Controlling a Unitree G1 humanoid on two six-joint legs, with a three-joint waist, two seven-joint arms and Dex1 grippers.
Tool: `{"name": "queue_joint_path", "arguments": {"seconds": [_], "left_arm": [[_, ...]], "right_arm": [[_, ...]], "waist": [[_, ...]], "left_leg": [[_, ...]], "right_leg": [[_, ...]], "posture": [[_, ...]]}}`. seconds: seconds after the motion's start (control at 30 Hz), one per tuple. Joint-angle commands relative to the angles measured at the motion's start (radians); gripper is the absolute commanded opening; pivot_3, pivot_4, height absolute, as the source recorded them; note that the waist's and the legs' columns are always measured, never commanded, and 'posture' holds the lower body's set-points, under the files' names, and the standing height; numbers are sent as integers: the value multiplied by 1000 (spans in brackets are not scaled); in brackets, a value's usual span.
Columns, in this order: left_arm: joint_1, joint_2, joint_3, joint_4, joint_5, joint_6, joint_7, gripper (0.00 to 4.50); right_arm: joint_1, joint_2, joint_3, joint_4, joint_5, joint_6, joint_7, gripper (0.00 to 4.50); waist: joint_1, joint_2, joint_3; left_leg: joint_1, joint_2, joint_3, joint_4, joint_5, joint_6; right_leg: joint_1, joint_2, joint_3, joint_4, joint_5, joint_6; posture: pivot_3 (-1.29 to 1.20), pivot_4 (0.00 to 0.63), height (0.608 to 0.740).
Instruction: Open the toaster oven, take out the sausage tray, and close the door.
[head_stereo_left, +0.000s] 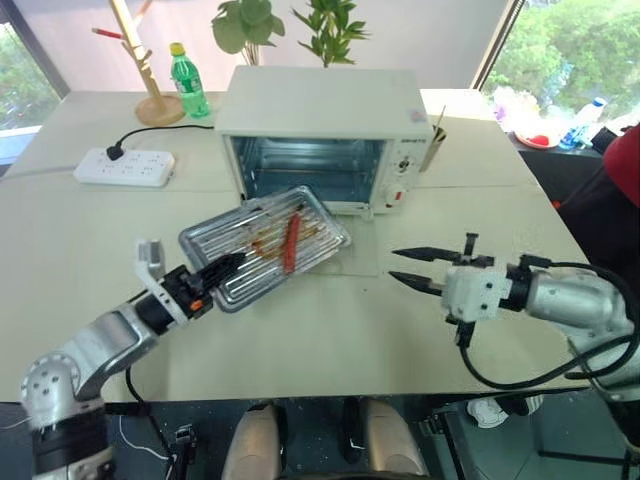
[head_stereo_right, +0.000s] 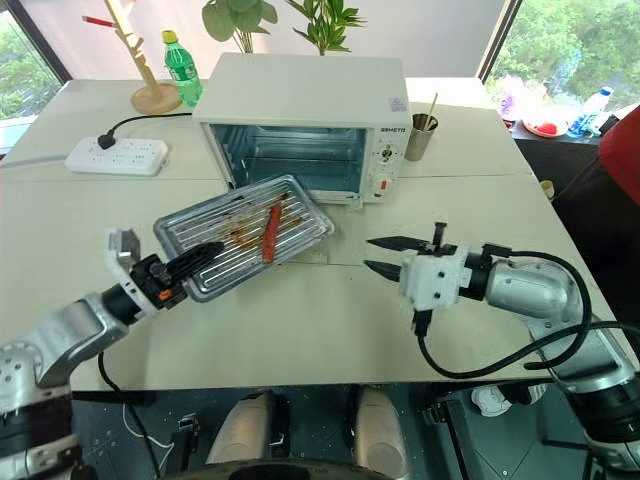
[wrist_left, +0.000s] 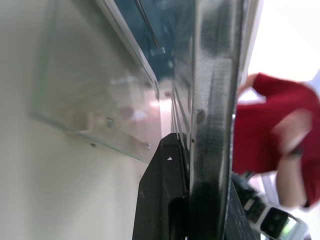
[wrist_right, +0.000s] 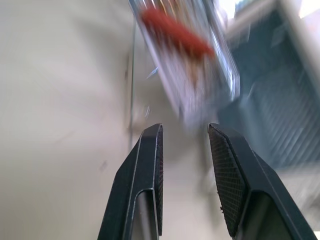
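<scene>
The white toaster oven (head_stereo_left: 320, 110) stands at the back of the table with its cavity open. Its glass door (head_stereo_left: 365, 245) lies folded down flat in front of it. The silver sausage tray (head_stereo_left: 262, 248) hangs tilted above the table just in front of the oven, with one red sausage (head_stereo_left: 291, 242) on it. My left gripper (head_stereo_left: 225, 268) is shut on the tray's near left rim; in the left wrist view the tray (wrist_left: 215, 100) runs edge-on between the fingers (wrist_left: 160, 200). My right gripper (head_stereo_left: 395, 264) is open and empty to the right of the tray, pointing left at it.
At the back left are a white power strip (head_stereo_left: 125, 166), a green bottle (head_stereo_left: 190, 82) and a wooden stand (head_stereo_left: 150, 75). A cup with sticks (head_stereo_left: 435, 145) stands right of the oven. A person in red (head_stereo_left: 620, 170) is at the right table edge.
</scene>
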Motion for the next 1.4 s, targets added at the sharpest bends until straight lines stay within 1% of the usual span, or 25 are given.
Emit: {"name": "queue_joint_path", "arguments": {"seconds": [0.03,0.1,0.17,0.23,0.27,0.3,0.4,0.43,0.63,0.87,1.0,1.2,1.3,1.4], "left_arm": [[77,-28,51,-132,-23,-77,-24,0],[154,-58,75,-201,-23,-135,-36,0],[228,-90,94,-269,-23,-197,-46,0],[290,-120,115,-318,-23,-262,-47,0],[313,-134,121,-338,-23,-293,-48,0],[338,-149,129,-356,-23,-323,-53,0],[388,-182,142,-397,-23,-399,-64,0],[398,-197,146,-405,-23,-424,-66,0],[497,-252,167,-447,-23,-519,-115,0],[563,-279,187,-451,-23,-573,-149,0],[570,-273,175,-466,-23,-594,-137,0],[581,-257,167,-460,-23,-597,-140,0],[588,-238,181,-411,-23,-562,-172,0],[595,-217,193,-352,-23,-514,-209,0]], "right_arm": [[-18,35,-45,27,106,178,-6,1411],[-55,68,-37,74,140,275,-11,1411],[-92,101,-32,132,161,332,-4,1411],[-133,131,-15,200,150,357,2,1946],[-149,140,-4,228,137,354,10,2286],[-165,150,13,256,121,353,18,2705],[-196,173,56,324,82,332,47,4290],[-205,182,67,345,76,331,55,4451],[-276,261,128,456,26,301,87,4451],[-341,358,163,554,-2,297,99,4451],[-380,402,153,576,1,304,97,4451],[-438,412,95,538,38,343,92,4451],[-495,422,39,517,84,407,60,4451],[-496,423,25,485,99,444,54,4451]], "waist": [[4,0,0],[5,0,0],[5,1,0],[4,1,0],[4,1,0],[6,1,0],[7,1,0],[6,1,0],[0,1,0],[-24,1,0],[-22,1,0],[-21,1,1],[-22,2,1],[-21,2,1]], "left_leg": [[0,0,0,0,0,0],[0,0,0,0,0,0],[-1,0,0,0,-1,1],[-1,0,0,0,-1,1],[-1,0,0,0,-1,2],[-1,0,1,0,-2,2],[-2,-1,1,0,-2,2],[-3,-1,1,0,-2,2],[-3,-1,3,0,-2,3],[-4,-1,4,1,-8,9],[-5,0,4,1,-10,10],[-9,-1,4,1,-11,10],[-10,0,4,1,-11,10],[-11,0,4,1,-10,10]], "right_leg": [[0,0,0,0,0,0],[0,0,0,-1,0,0],[0,-1,0,-2,0,-1],[0,-1,0,-3,0,-1],[0,-1,0,-4,0,-1],[0,-1,0,-4,0,-1],[0,-1,0,-4,0,-1],[0,-1,0,-5,0,-1],[-1,0,0,-5,0,-1],[-1,-1,2,-10,0,0],[-1,0,2,-13,0,0],[-3,0,2,-15,0,0],[-4,0,2,-15,0,0],[-6,1,1,-13,1,0]], "posture": [[0,150,722],[0,150,722],[0,150,722],[0,150,722],[0,150,722],[0,150,722],[0,150,722],[0,150,722],[0,150,722],[0,150,722],[0,150,722],[0,150,722],[0,150,722],[0,150,722]]}}
